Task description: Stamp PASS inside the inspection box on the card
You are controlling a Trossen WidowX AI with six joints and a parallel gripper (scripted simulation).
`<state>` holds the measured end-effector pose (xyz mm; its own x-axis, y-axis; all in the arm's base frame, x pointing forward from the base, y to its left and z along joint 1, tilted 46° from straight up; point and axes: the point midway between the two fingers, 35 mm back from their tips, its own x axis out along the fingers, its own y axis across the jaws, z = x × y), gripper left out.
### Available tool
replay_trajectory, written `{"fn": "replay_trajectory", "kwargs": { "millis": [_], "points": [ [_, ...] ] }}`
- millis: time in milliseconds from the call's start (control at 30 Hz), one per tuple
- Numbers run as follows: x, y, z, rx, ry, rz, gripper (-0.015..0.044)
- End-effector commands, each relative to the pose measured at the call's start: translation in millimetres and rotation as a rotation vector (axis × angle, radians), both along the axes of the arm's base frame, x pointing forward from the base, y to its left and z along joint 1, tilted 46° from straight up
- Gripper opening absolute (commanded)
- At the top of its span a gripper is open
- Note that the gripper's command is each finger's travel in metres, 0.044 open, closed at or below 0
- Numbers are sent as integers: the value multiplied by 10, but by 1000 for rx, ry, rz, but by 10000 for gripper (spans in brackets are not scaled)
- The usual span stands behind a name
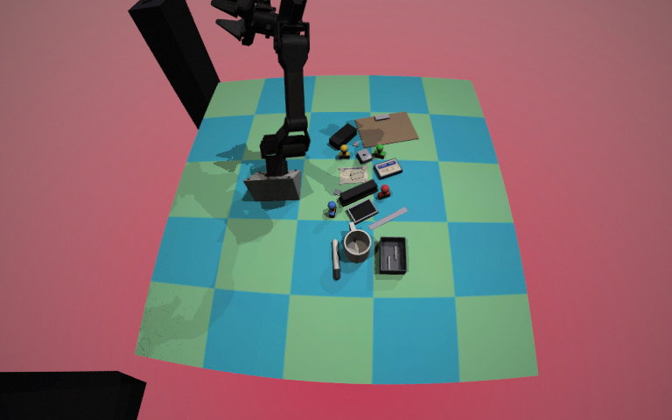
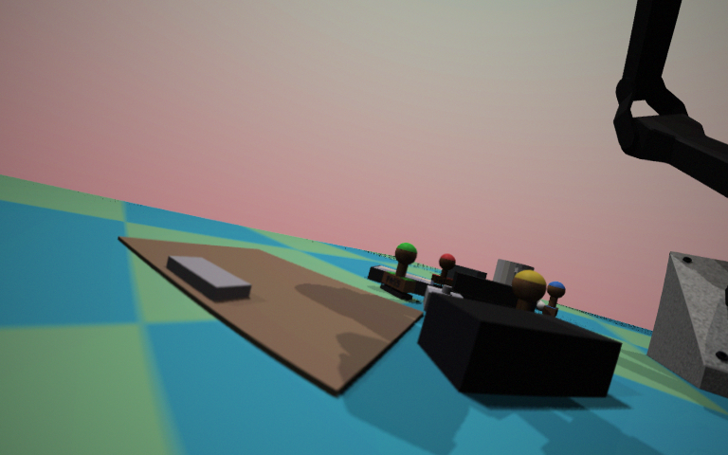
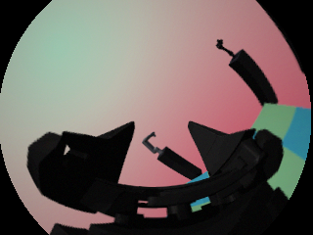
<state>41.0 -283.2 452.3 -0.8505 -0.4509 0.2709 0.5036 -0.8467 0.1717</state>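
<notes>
The PASS stamp (image 1: 380,150) (image 2: 398,280) has a green-topped knob and stands upright near the clipboard; its side lettering can't be made out in the exterior view. The pale card (image 1: 343,179) lies flat at mid-table, with a dashed box (image 1: 350,175) on it; I can make out no print inside. A dark pad with a light rim (image 1: 362,211) lies in front of the long black block, and looks like the ink pad. My gripper (image 1: 214,11) (image 3: 161,124) is open and empty, raised high above the table's back left, far from the stamp. It is outside the exterior view.
Yellow (image 1: 344,150), red (image 1: 384,191) and blue (image 1: 332,208) knobbed stamps stand around the card. Also there are a clipboard (image 1: 396,131) (image 2: 279,300), black blocks (image 1: 358,192) (image 2: 515,348), a labelled case (image 1: 388,169), a ruler (image 1: 388,218), a mug (image 1: 357,253), a marker (image 1: 336,257) and a tray (image 1: 405,257).
</notes>
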Motion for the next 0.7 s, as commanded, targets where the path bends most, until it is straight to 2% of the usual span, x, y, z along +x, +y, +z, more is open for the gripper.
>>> {"fn": "replay_trajectory", "kwargs": {
  "millis": [0, 200, 467, 667],
  "points": [
    [-16, 15, 17, -5, 1, -6, 374],
    [-600, 544, 445, -134, -3, -203, 216],
    [-1360, 1585, 780, -296, -59, -523, 214],
    [-1642, 2496, 821, -386, -110, -753, 214]
  ]
}}
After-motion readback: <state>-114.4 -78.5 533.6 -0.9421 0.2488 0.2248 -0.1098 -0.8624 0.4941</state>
